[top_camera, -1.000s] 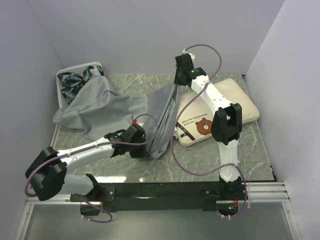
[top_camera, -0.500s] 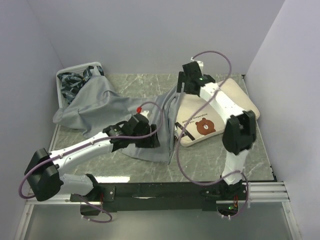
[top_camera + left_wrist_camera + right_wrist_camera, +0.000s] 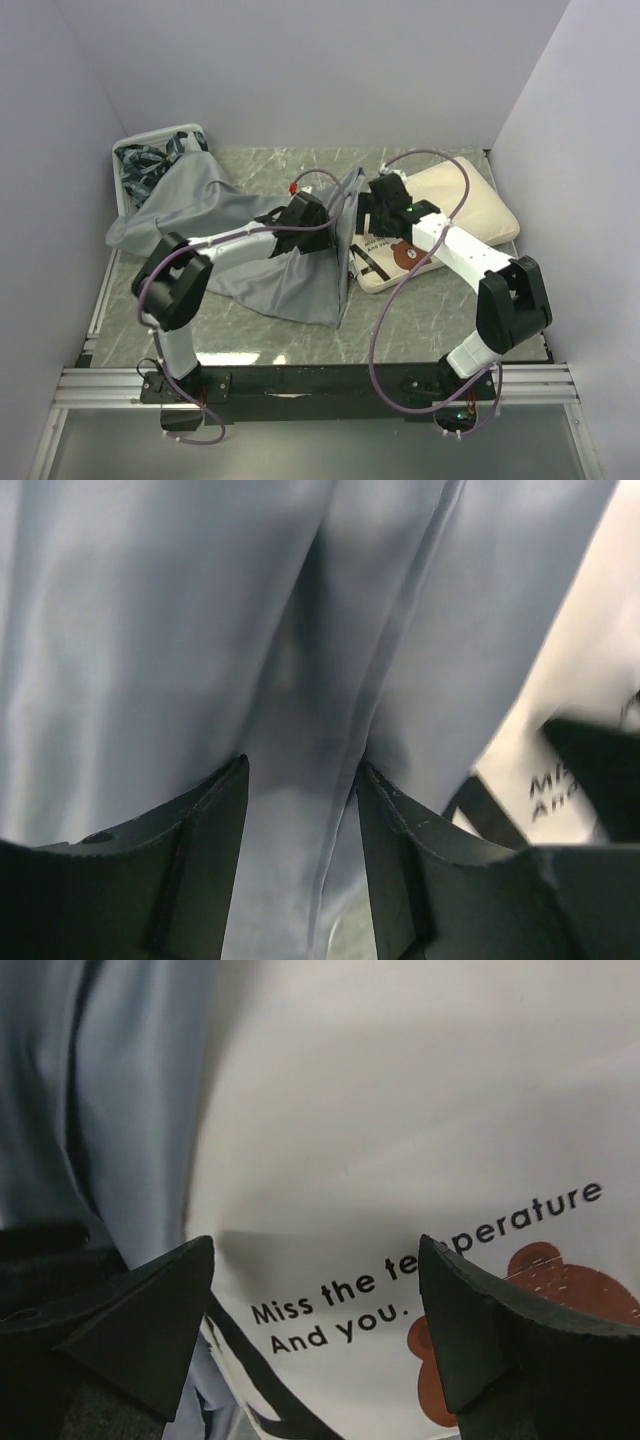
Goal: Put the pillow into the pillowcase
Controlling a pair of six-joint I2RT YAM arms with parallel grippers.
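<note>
Two sets open | left fingers (image 3: 200, 860) at pillowcase (image 3: 150, 630) | right fingers (image 3: 140, 1330) over pillow (image 3: 400, 1110) | risk (limp cloth): it may sag shut, pillow snags

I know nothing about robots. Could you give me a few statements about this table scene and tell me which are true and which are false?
1. The pillow lies bear side up. True.
2. The pillow is wholly inside the pillowcase. False: nearly all of it lies bare beside the grey case.
3. The right gripper is clamped shut. False: its fingers stand wide apart over the pillow.
4. A white basket holding patterned cloths stands at the far left corner. True.
</note>
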